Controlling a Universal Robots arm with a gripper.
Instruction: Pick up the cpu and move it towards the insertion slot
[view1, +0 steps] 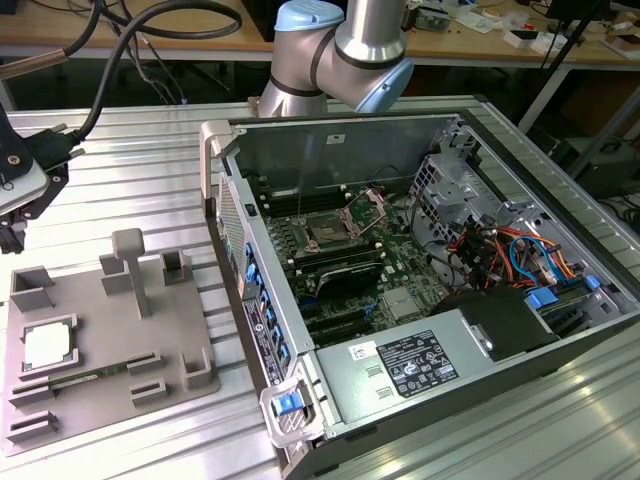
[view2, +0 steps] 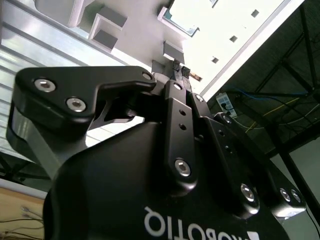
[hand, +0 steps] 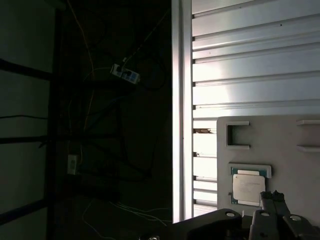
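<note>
The cpu (view1: 48, 345) is a pale square chip lying flat in a holder on the grey fixture plate (view1: 110, 330), at the exterior view's left. It also appears in the first wrist view as the cpu (hand: 248, 187) and, washed out, in the second wrist view as the cpu (view2: 186, 20). My gripper (view1: 12, 235) hangs above the plate's far corner, apart from the chip and higher than it. Its fingertips (hand: 265, 196) stand together with nothing held. The insertion slot (view1: 328, 230) lies inside the open computer case, its metal bracket raised.
The computer case (view1: 420, 290) lies open at the exterior view's right, with cables, a drive cage and a power supply inside. Raised blocks (view1: 130, 265) stand on the fixture plate. The ribbed aluminium table (hand: 250, 65) ends at an edge beside the plate. Hoses (view1: 120, 50) run to the wrist.
</note>
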